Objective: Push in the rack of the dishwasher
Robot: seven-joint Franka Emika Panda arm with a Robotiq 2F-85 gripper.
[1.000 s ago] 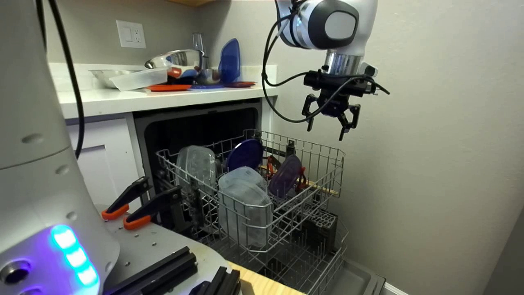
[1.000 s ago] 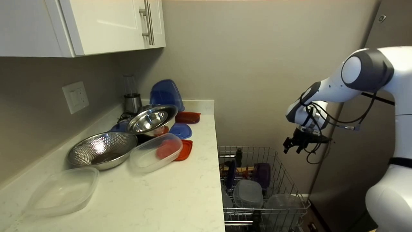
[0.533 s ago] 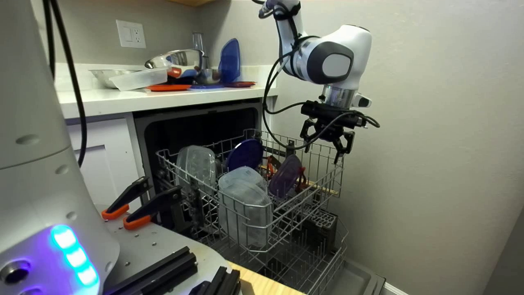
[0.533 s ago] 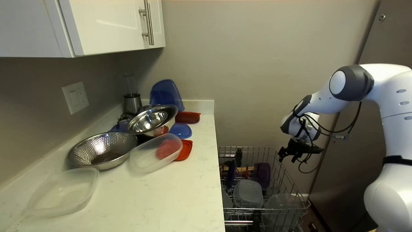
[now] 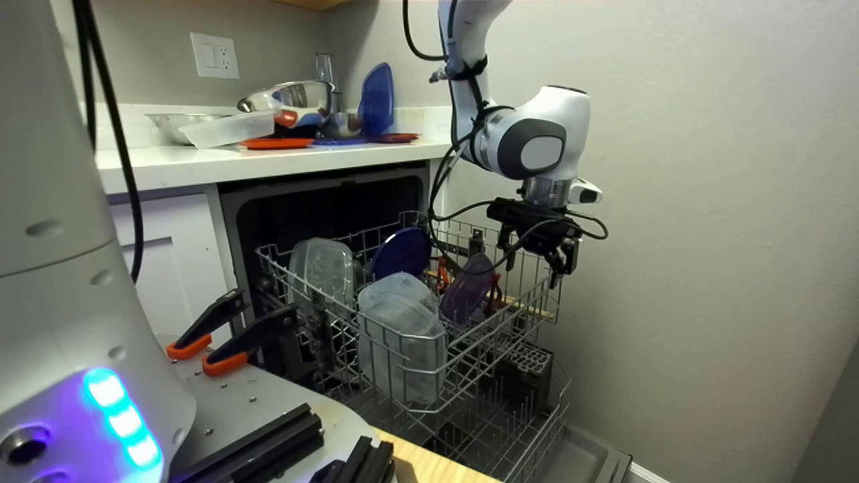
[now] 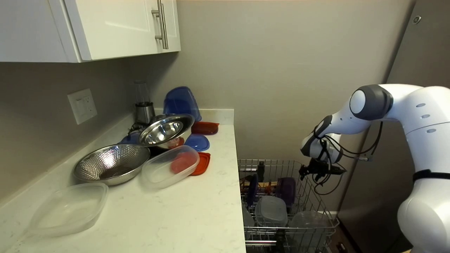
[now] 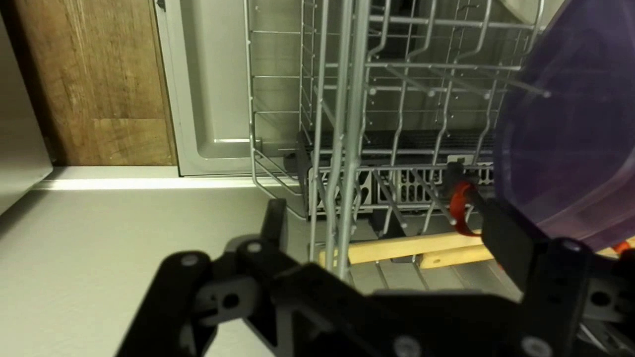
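Over the upper rack (image 7: 353,124), push not yet begun

You look to be at the approach step, settling into place before the push. The upper rack sits pulled out of the dishwasher (image 5: 322,188), above the lower rack (image 5: 500,433), and carries several plastic tubs (image 5: 400,339). Your tool (image 5: 531,276) is spread and pinches nothing. In the wrist view its outer finger (image 7: 274,223) appears beyond the front rail, while the inner finger (image 7: 511,243) shows on the loaded side, near a purple lid (image 7: 570,124). You cannot tell from these views whether either one touches the wire.

The next move probably calls for a little more descent, until the outer finger is low enough to bear on the front rail, then a steady, level push toward the opening. Watch the inner finger: if it catches the purple lid, the load could tip or jam.

Compared with a second ago, your tool is lower and closer to the upper rack in both exterior views, while the upper rack and its load show no shift
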